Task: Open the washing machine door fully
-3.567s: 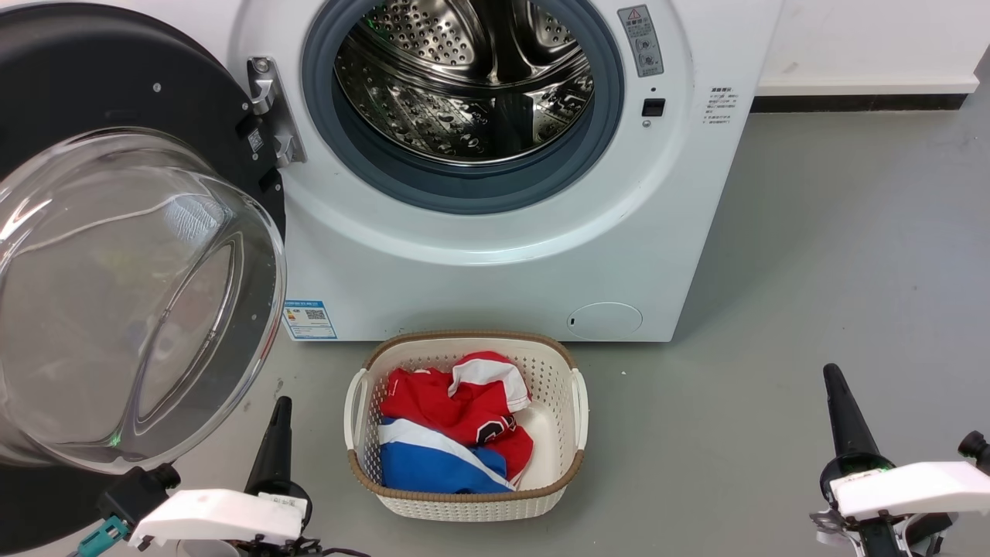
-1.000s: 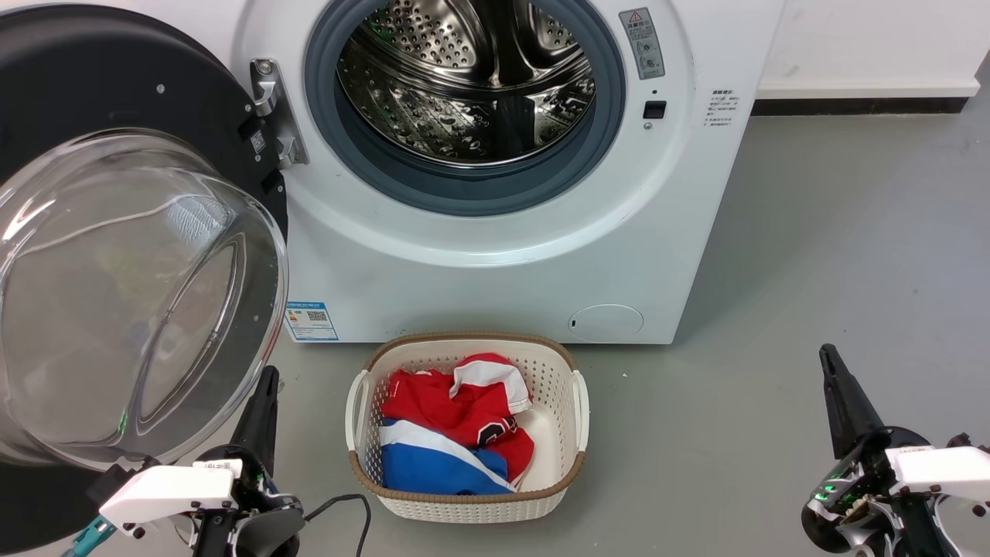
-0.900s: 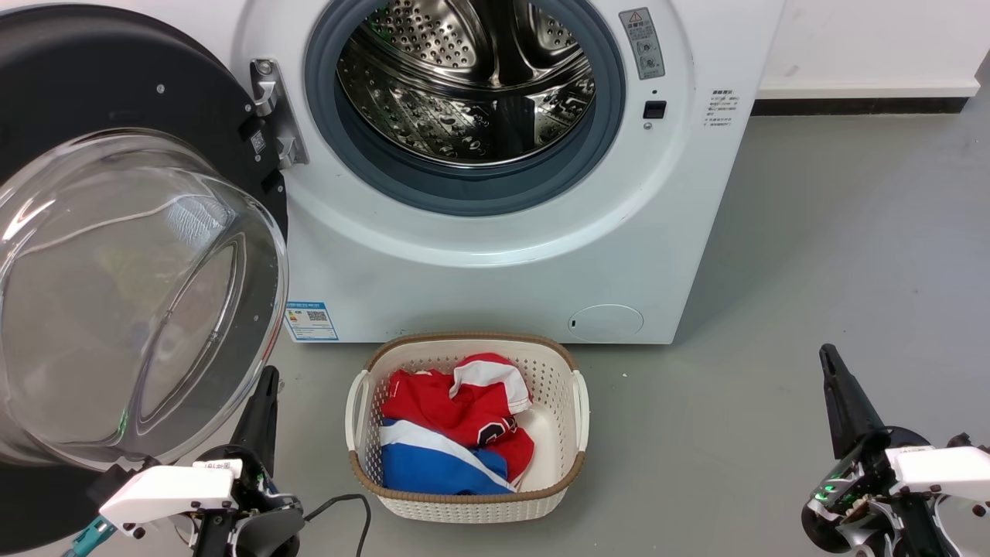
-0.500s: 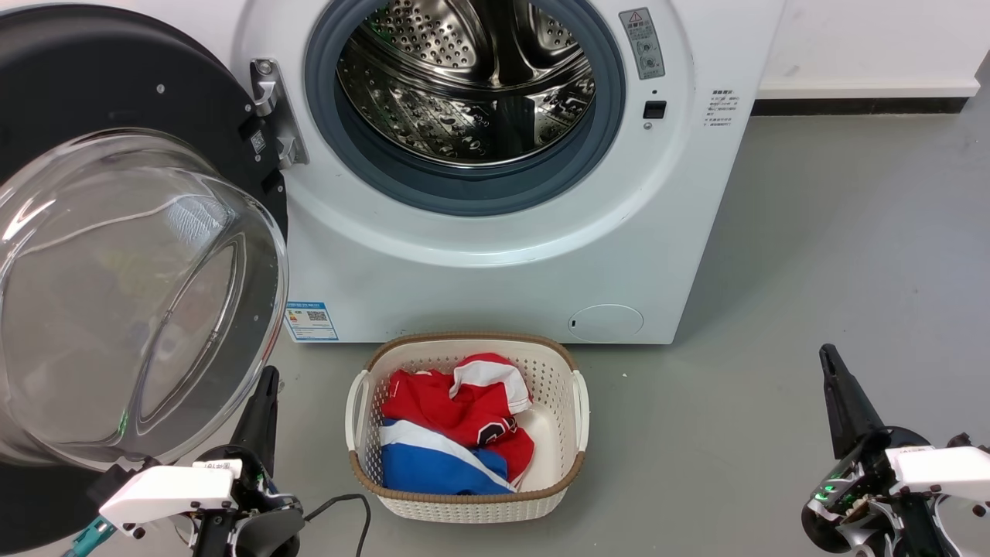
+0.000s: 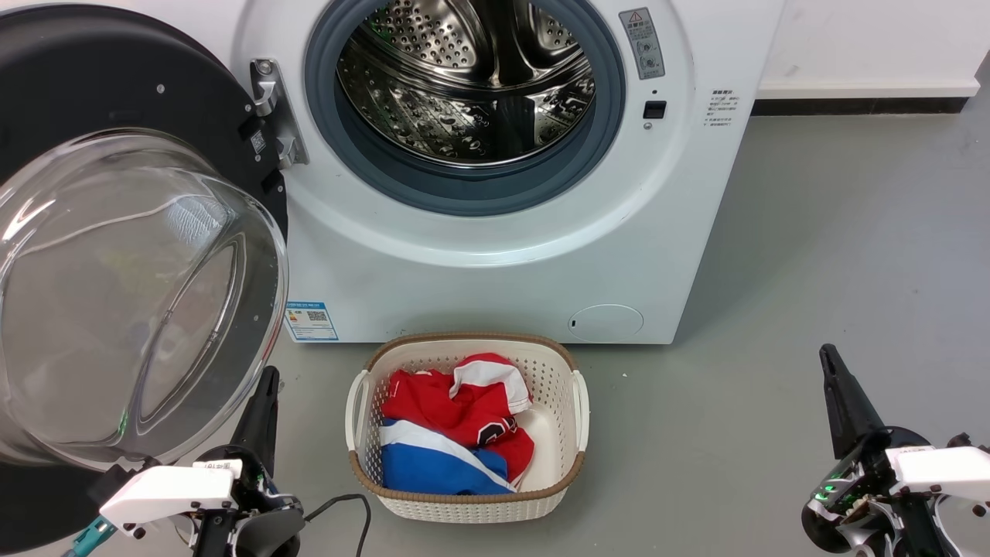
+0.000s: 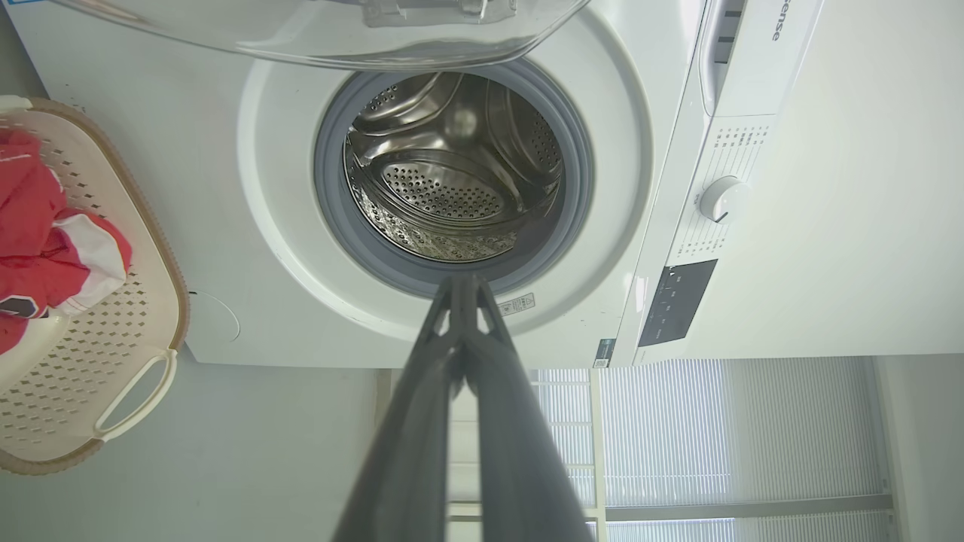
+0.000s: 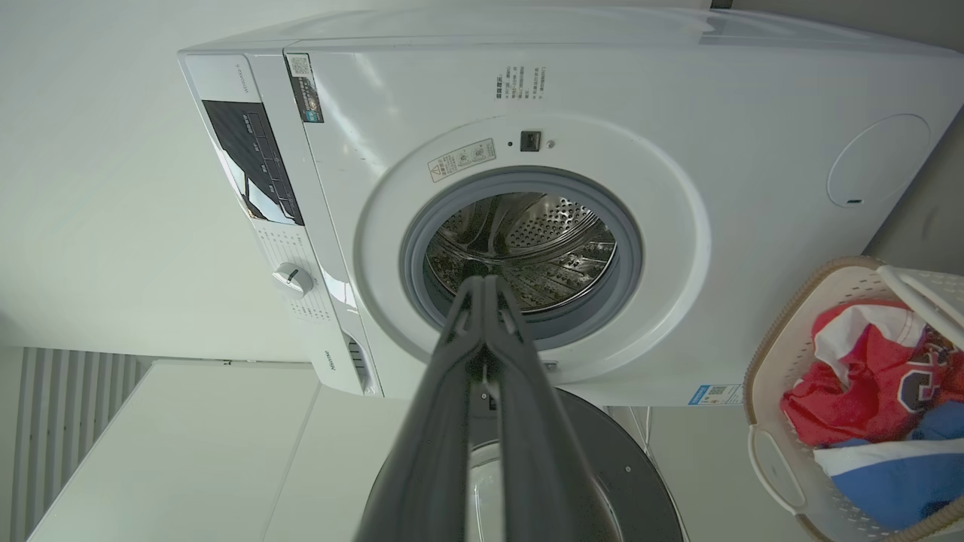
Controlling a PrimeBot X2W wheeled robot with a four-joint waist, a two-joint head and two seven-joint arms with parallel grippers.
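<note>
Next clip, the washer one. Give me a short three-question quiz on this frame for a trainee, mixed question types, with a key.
1. True or false: in the head view, the washing machine door stands swung open at the left of the washing machine.
2. What lies in the basket? A) red, white and blue clothing B) a grey towel C) a bottle
3. Fill in: the fingers of the left gripper and of the right gripper are each ____ (open or shut).
Key: 1 true; 2 A; 3 shut.
</note>
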